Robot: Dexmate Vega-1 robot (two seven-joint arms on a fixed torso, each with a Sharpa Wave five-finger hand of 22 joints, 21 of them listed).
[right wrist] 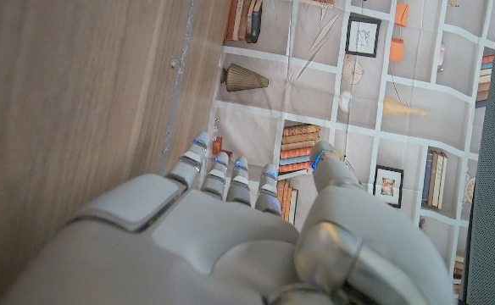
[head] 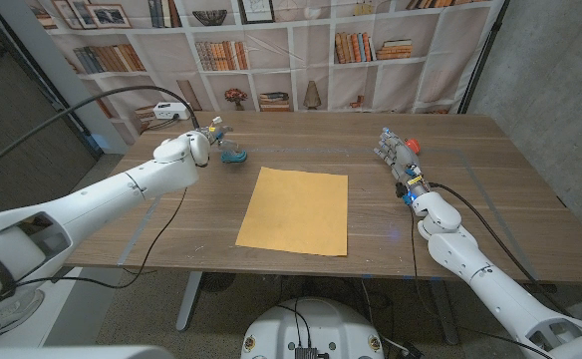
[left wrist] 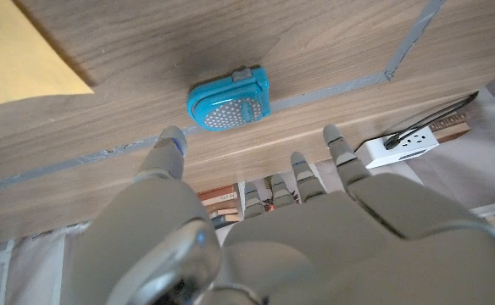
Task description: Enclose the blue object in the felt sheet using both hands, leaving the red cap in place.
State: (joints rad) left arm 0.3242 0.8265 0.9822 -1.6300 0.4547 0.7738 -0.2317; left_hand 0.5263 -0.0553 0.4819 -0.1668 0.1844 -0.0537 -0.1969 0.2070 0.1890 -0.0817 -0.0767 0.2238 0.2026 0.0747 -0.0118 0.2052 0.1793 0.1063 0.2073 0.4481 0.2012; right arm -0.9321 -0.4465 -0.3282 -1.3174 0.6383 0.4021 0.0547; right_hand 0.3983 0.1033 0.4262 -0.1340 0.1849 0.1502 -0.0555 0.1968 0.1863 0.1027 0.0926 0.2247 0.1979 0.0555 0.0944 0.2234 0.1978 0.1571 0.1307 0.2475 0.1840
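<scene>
Head view, item by item. Blue object: small rounded teal case, lying on the wooden worktop at the far left, close to the felt's back left corner. In the left wrist view it shows a perforated pale face and a grey tab on one edge.

Felt sheet: mustard-yellow, square, flat and unfolded at the worktop's middle, nothing on it.

Red cap: small, at the far right, just beside the right hand; contact cannot be told.

Left hand: hovers just beside the blue object, fingers spread and reaching toward it, holding nothing.

Right hand: stands at the far right, near the cap, fingers loosely apart and extended, empty.

Step in hand, as judged: pick up the blue object with the left hand and carry it onto the felt.

Handling notes: the case is low and smooth, so a pinch across its narrow sides should hold better than a top press. Setting it near the sheet's centre would leave felt on all sides to fold. The right hand would do well to move away from the cap without brushing it, then pin or lift the sheet's opposite edge.
</scene>
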